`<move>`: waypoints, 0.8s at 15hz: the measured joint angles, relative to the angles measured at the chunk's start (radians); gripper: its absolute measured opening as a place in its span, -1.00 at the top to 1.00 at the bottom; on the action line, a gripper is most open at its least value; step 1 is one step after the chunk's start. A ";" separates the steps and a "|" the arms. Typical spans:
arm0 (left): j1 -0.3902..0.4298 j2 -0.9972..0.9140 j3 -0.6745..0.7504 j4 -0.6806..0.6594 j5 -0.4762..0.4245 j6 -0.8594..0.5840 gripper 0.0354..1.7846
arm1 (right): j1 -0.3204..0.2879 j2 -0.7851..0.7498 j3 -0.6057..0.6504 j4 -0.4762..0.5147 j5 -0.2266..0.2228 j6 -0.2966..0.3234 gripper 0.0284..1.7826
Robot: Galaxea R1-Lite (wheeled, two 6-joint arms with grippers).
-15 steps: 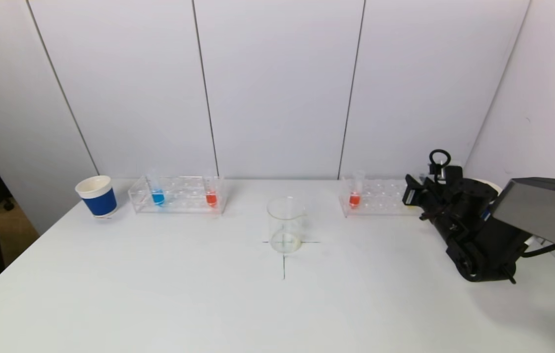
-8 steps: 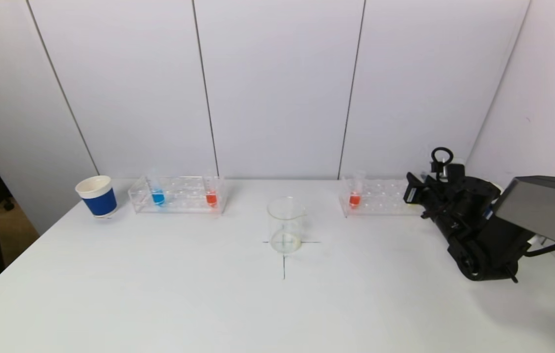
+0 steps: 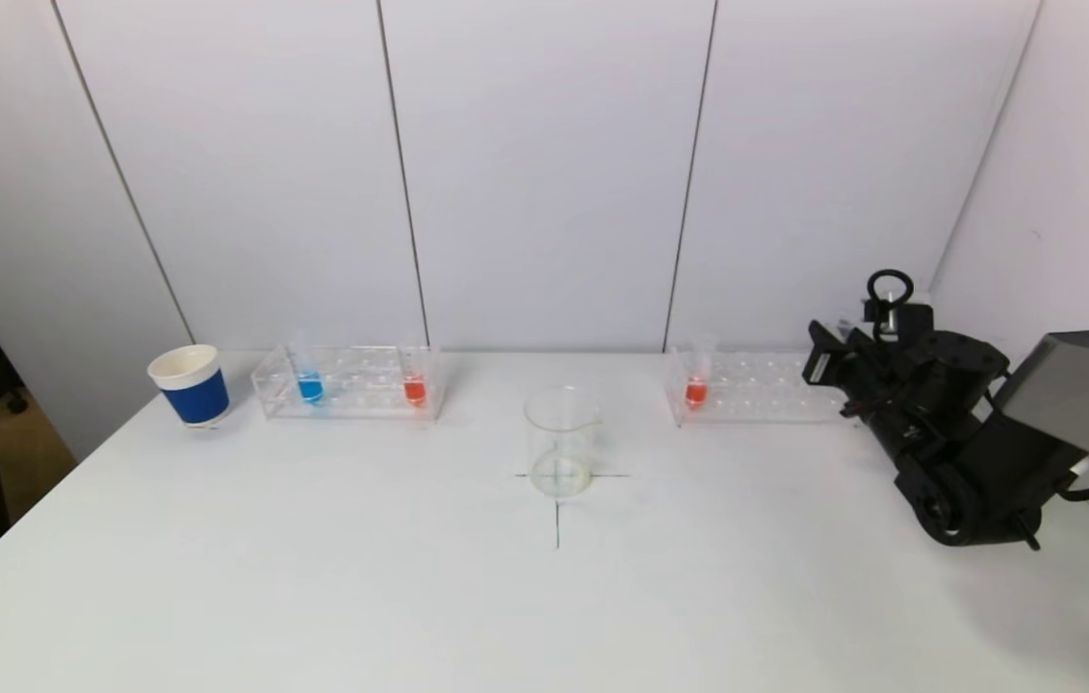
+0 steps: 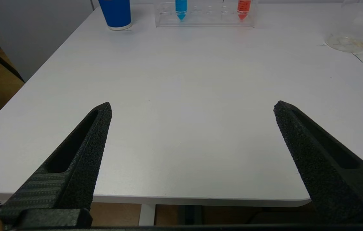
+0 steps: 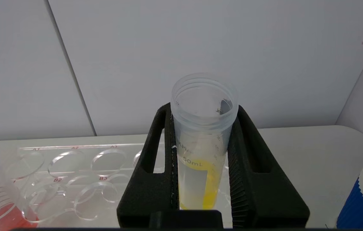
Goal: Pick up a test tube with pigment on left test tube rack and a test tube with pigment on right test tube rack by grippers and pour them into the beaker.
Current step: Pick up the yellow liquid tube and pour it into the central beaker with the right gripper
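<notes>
Between right tool [image 5: 200,128] fingers: yellow-pigment tube [image 5: 202,144]; beaker [image 3: 560,441] near-empty.

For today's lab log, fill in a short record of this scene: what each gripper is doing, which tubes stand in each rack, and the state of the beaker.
right gripper: shut on yellow tube, above the right rack
left gripper: open, holding nothing, over the near table
left rack: blue tube, red tube
right rack: one red tube
beaker: on the cross mark, no coloured liquid visible
</notes>
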 joint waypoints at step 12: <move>0.000 0.000 0.000 0.000 0.000 0.000 -0.98 | 0.015 -0.114 0.001 0.000 0.007 -0.026 0.47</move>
